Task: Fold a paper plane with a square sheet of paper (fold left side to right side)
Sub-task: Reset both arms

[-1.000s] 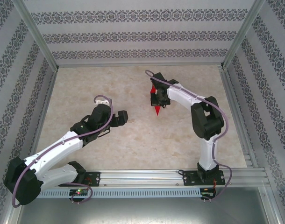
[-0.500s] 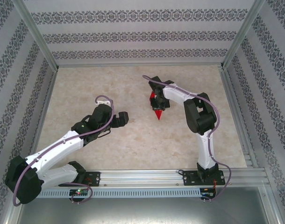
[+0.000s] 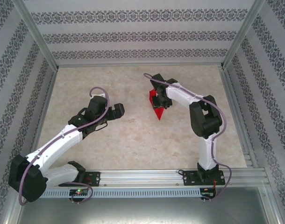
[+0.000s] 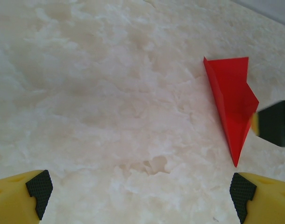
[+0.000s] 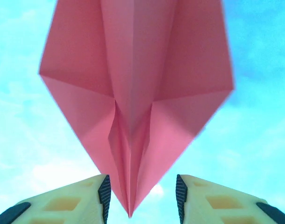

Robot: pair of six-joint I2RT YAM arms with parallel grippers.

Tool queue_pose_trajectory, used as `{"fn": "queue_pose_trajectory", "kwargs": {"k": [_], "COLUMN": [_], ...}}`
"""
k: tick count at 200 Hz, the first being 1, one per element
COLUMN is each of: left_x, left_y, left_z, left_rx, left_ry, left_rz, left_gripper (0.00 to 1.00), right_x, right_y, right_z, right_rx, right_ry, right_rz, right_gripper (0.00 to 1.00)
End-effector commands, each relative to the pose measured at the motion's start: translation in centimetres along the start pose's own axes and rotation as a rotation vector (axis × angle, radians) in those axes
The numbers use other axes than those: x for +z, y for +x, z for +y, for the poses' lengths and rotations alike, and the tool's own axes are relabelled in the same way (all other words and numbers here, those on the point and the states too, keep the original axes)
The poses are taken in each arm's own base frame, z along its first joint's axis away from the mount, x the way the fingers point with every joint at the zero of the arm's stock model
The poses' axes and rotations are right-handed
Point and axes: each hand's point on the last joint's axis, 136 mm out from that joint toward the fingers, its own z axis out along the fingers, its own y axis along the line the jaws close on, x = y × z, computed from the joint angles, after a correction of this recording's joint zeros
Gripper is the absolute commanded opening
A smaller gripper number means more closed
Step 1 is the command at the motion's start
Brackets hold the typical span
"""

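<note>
The paper plane point(image 3: 156, 106) is a bright red pointed dart with a centre crease, lying on the marble table with its tip toward the near side. My right gripper point(image 3: 161, 98) hovers over its wide end. In the right wrist view the plane point(image 5: 133, 93) narrows to a tip between the open fingers point(image 5: 104, 196), with a gap on the right side; my right gripper point(image 5: 141, 198) grips nothing. My left gripper point(image 3: 118, 111) stands open to the left of the plane, apart from it. In the left wrist view the plane point(image 4: 231, 100) lies at the upper right, beyond my left gripper point(image 4: 138, 196).
The marble tabletop point(image 3: 133, 140) is ringed by aluminium frame rails point(image 3: 49, 60) and patterned walls. A dark finger of the right gripper point(image 4: 273, 122) reaches in at the right edge of the left wrist view, next to the plane. A rail point(image 3: 147, 175) runs along the near edge.
My left arm has swung farther from the near edge and slightly left. The right gripper has shifted a little over the plane, and more red paper shows beside it now.
</note>
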Motion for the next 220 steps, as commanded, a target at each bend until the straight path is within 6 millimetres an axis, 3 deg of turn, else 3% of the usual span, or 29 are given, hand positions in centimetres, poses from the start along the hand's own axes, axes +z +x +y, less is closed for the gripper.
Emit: {"fn": "queue_pose_trajectory", "kwargs": {"k": [1,30,60,83,101,131,158,190,220], "left_x": [-0.2,-1.1,-2.6,-2.7,-2.5,-1.9,-0.5,1.6,3.2], "left_y": [-1.0,-3.8,-7.1,-8.5,-8.6,-7.7,-6.0,-4.5,-4.1], "left_z": [1.3,4.2,7.3,8.6,9.5,12.0,14.1,15.4,15.4], "left_rx": [-0.049,-0.062,0.026,0.114,0.177,0.275,0.344,0.402,0.436], "left_ry": [-0.025,-0.132,-0.314,-0.385,-0.429,-0.553,-0.625,-0.612,-0.534], "left_rz": [0.004,-0.099,-0.275,-0.399,-0.473,-0.486,-0.442,-0.427,-0.446], "left_gripper": [1.00,1.00,1.00,1.00,1.00,1.00,1.00,1.00,1.00], "right_x": [-4.0,-9.0,-13.8,-15.6,-16.4,-14.9,-11.0,-7.2,-7.0], "right_y": [0.7,0.6,0.4,0.8,1.4,3.1,4.8,5.2,3.5], "right_z": [-1.1,-2.8,-6.8,-10.3,-13.4,-17.9,-20.9,-21.5,-20.8], "right_rx": [-0.028,-0.020,0.005,0.067,0.155,0.236,0.266,0.268,0.198], "right_ry": [0.042,0.013,0.058,0.109,0.143,0.194,0.244,0.210,0.177], "right_rz": [-0.059,-0.236,-0.464,-0.620,-0.730,-0.840,-0.920,-0.898,-0.954], "right_gripper": [0.45,0.55,0.71,0.78,0.94,0.98,0.98,0.98,0.98]}}
